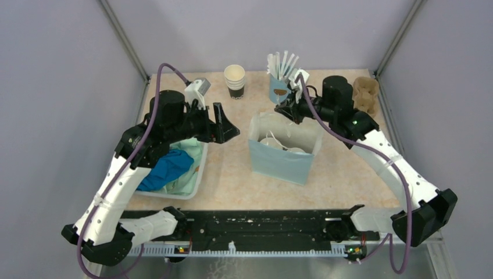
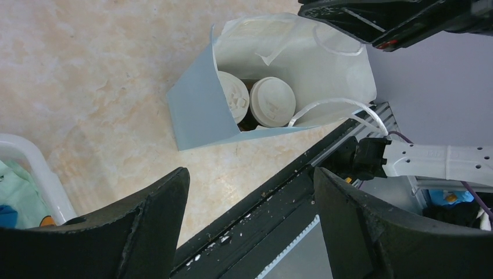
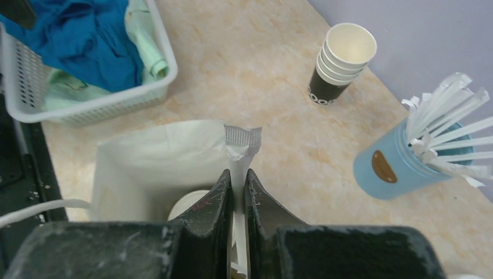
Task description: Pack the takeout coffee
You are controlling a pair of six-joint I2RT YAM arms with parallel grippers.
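Observation:
A light blue paper bag (image 1: 279, 164) (image 2: 195, 113) (image 3: 145, 152) stands open mid-table. Inside it are two takeout coffee cups, showing only their round white lids (image 2: 272, 102) (image 2: 232, 96) (image 1: 270, 141); one lid edge (image 3: 189, 203) peeks out beside my right fingers. My right gripper (image 3: 237, 172) (image 1: 285, 108) is at the bag's far rim, shut on a white paper-wrapped stick (image 3: 242, 142) whose crimped end points up past the fingertips. To the left of the bag, my left gripper (image 1: 229, 129) (image 2: 250, 172) hovers above the table. It is open and holds nothing.
A stack of lidless cream-and-black cups (image 1: 235, 80) (image 3: 340, 64) and a light blue cup of white sticks (image 1: 280, 81) (image 3: 395, 165) stand at the back. A white basket of cloths (image 1: 187, 192) (image 3: 87, 102) sits left. A cardboard cup carrier (image 1: 365, 93) lies back right.

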